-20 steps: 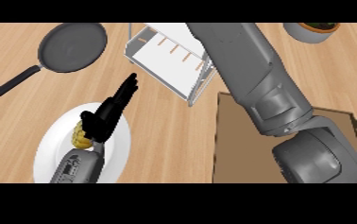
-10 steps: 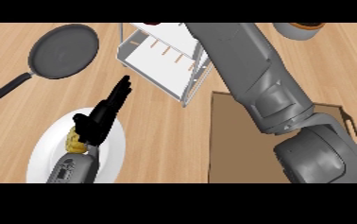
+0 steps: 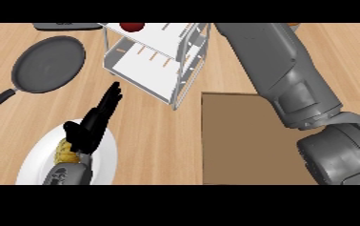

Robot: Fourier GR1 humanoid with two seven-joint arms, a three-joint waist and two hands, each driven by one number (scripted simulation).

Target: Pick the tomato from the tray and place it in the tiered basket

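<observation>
our left hand (image 3: 95,120) rests with fingers straight over the white plate (image 3: 35,160) at the lower left, holding nothing, with the dark pan (image 3: 49,64) beyond it. further right, the tomato (image 3: 131,26) already sits in the top tier of the tiered basket (image 3: 172,58) at the view's upper edge. our right forearm reaches up past the basket and its hand is out of sight, so we cannot tell its fingers. we judge the task near done: we should draw that arm back slowly, clear of the basket's wires, over the brown tray (image 3: 246,139).
</observation>
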